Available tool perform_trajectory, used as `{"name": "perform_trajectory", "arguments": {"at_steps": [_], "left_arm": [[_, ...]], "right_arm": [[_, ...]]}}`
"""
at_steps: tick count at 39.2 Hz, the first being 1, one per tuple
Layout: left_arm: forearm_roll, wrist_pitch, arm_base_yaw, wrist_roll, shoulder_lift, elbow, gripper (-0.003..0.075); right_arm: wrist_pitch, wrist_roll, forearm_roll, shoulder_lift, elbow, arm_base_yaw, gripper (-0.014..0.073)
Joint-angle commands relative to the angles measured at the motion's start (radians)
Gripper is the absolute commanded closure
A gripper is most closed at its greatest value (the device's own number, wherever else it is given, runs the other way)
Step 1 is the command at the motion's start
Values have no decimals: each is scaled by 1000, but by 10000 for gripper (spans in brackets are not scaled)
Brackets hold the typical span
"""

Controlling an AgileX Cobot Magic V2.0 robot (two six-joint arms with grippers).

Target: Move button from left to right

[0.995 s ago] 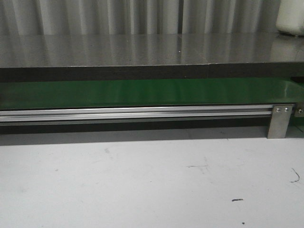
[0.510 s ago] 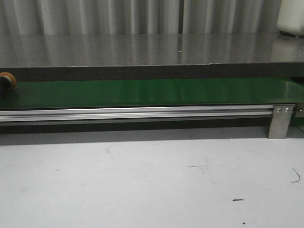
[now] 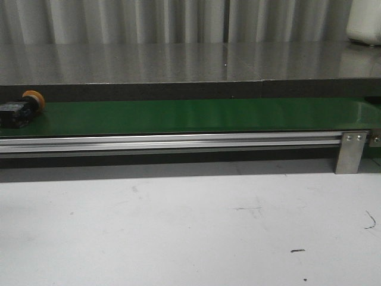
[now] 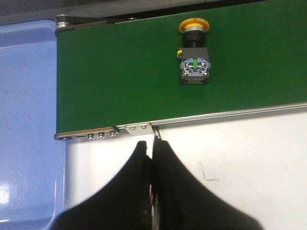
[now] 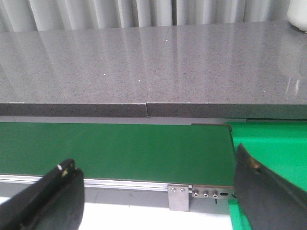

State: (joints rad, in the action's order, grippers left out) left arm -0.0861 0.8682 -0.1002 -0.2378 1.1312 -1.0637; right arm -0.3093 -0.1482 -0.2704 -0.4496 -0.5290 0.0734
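**A:** Where do your end effectors stand?

**B:** Your left end effector (image 4: 152, 158) has its fingers pressed together, nothing between them. It hangs over the white worktop (image 4: 230, 158), just off the aluminium rail (image 4: 230, 114) that edges the green belt (image 4: 120, 72). Your right end effector (image 5: 156, 187) has its fingers spread wide apart and is empty, above the far end of the belt (image 5: 115, 148), where a bracket (image 5: 178, 197) carries the rail.

**A:** And the button?

**B:** The button (image 4: 194, 52) lies on its side on the belt near the left end roller (image 4: 62, 20), orange cap pointing away from the worktop, terminal face toward your left end effector. It touches neither the rail nor the belt's end, with bare green all round it.

**A:** What differs from before?

**B:** A second ago the front view showed no button. Half a second ago only its cap peeked in at the left edge. Now you see the whole button (image 3: 22, 108), further along the belt (image 3: 196, 116).

**A:** Do the views disagree?

**B:** The front view shows neither end effector. The right wrist view does not show the button, but shows a brighter green surface (image 5: 273, 143) beyond the belt's end. Only the left wrist view shows a blue surface (image 4: 26, 120) beside the roller.
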Motion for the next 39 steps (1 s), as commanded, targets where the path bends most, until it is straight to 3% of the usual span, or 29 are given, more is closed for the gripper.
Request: {"name": "perform_trajectory", "arguments": {"at_steps": [1,11,20,30,39], "left_arm": [[-31,-180,4,12,-133,105,741],[-66,-325,4,12,-462,406,741],[-70,-323,4,12,-791,583,741],[-88,-344,4,12,-1037,667,741],[-93,-352,4,12,-1073,667,741]], "right_arm": [[81,-9,-8,-9,-35,1,-52],[81,-9,-8,-9,-35,1,-52],[81,-9,-8,-9,-35,1,-52],[81,-9,-8,-9,-35,1,-52],[81,-9,-8,-9,-35,1,-52]]}}
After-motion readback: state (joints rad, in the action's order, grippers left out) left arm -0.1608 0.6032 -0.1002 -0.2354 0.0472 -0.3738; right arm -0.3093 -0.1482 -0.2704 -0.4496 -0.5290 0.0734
